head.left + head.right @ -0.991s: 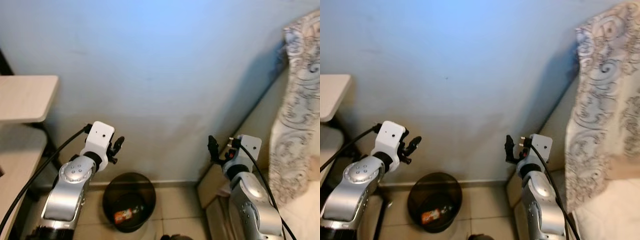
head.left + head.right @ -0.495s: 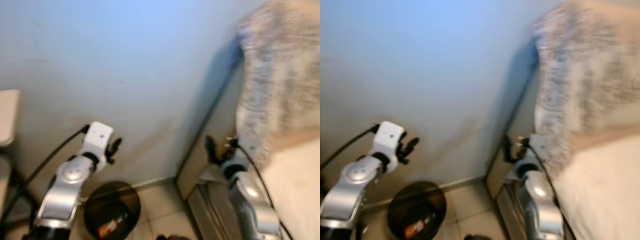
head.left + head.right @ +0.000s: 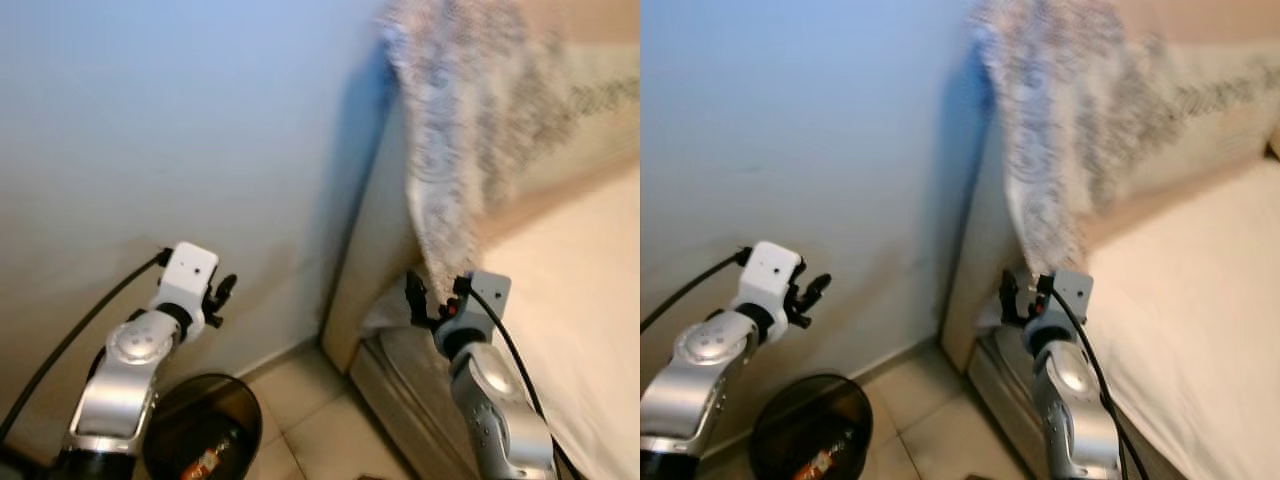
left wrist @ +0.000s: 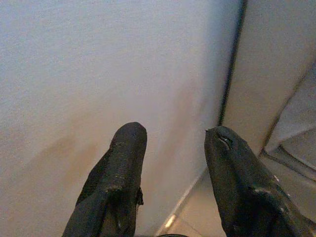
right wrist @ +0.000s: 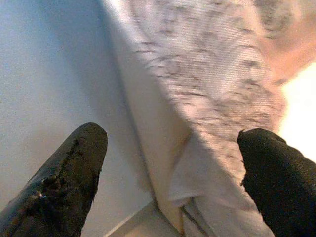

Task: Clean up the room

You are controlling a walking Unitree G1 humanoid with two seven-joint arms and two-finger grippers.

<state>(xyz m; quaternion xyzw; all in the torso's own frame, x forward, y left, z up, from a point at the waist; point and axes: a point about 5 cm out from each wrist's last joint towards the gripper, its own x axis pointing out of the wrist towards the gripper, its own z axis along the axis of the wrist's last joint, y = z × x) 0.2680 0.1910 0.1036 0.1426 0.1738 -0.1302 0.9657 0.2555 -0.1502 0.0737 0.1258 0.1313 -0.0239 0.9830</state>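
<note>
Left eye view: patterned cloth (image 3: 470, 130) drapes over the bed (image 3: 570, 330), likely light, limp; pinch its lower edge. Left gripper (image 4: 173, 163) is partly open and right gripper (image 5: 168, 163) is wide, both empty.

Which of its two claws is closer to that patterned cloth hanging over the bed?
The right gripper. It sits just below the patterned cloth's hanging lower edge. The left gripper is off by the wall, above the black bin.
</note>
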